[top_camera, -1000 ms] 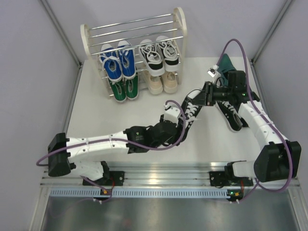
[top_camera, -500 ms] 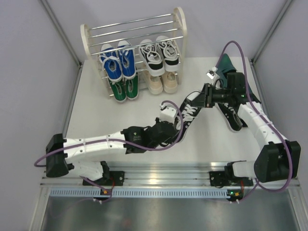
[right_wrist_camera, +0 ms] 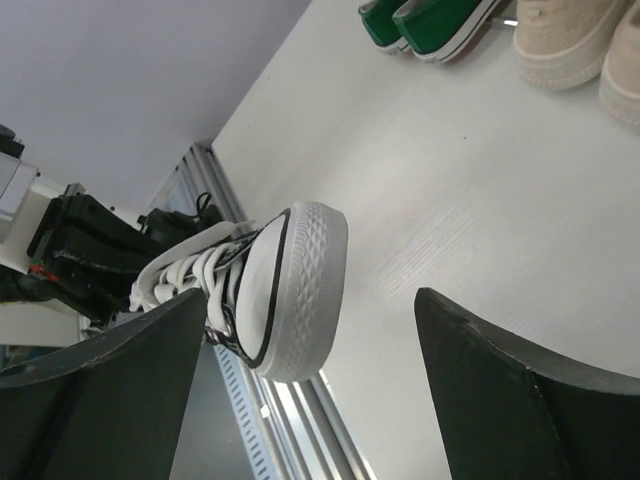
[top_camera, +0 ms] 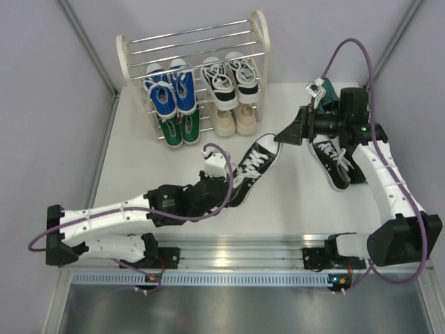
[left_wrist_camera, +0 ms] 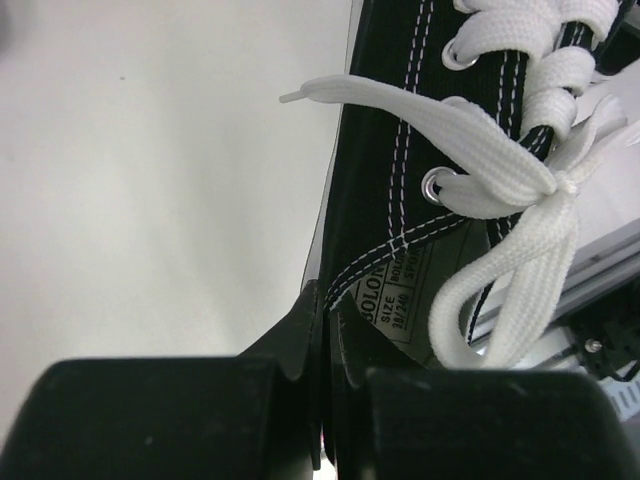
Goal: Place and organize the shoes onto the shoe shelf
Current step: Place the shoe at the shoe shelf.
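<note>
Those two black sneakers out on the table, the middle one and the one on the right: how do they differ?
The middle sneaker is pinched at its collar by the shut left gripper; nothing grips the right sneaker. The middle sneaker slants toward the far right, the right sneaker toward the near right. Both are black with white laces, and neither is on the shelf.

White arms, black joints, purple cables, black fingers
</note>
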Robot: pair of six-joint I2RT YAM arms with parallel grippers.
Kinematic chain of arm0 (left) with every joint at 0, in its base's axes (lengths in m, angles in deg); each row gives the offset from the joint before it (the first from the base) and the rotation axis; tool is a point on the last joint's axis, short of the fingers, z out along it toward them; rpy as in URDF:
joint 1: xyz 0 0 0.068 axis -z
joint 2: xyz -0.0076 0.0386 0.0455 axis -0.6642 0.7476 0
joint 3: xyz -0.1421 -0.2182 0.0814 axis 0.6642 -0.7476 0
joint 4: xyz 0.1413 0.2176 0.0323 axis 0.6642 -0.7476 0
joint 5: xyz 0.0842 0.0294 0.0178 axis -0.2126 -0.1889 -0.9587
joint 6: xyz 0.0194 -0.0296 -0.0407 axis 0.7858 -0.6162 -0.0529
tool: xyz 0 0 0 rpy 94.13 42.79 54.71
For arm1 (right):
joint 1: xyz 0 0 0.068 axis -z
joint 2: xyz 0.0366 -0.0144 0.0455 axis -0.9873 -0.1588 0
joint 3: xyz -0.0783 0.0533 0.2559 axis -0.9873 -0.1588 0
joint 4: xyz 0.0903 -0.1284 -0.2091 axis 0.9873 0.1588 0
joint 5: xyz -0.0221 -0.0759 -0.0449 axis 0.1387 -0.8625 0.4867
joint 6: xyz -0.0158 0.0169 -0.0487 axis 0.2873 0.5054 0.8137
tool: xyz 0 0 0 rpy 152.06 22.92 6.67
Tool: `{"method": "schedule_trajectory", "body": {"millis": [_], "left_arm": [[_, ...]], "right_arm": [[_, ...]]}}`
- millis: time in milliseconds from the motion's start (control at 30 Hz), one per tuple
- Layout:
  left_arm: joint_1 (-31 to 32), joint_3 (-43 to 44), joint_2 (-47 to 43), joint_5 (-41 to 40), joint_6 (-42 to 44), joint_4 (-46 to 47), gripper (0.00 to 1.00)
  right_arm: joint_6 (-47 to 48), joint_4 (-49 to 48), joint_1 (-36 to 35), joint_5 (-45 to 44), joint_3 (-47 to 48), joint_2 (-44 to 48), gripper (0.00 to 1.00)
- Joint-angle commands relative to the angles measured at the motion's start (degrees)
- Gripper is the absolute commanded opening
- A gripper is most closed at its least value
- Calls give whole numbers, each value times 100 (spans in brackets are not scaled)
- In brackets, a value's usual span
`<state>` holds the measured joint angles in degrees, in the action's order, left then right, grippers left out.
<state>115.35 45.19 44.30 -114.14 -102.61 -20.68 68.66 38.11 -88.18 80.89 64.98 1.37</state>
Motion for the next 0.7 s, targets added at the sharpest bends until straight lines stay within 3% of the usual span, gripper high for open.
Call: {"method": "schedule_trajectory", "body": {"millis": [0,233,400,667], "left_arm": [[18,696,-258,-828,-121,-214,0],[-166,1724,-232,-1497,546,-672,0],[-508,2759,102,-1946,1117,-813,0],[-2318,4396,980,-1508,1794,-813,0]], "right_arm": [[539,258,159,-119,348,282,85],[1444,627,879,30,147,625,90],[1787,908,1003,-48,-240,810,90],[1972,1049,1091,-119,-460,924,90]]}}
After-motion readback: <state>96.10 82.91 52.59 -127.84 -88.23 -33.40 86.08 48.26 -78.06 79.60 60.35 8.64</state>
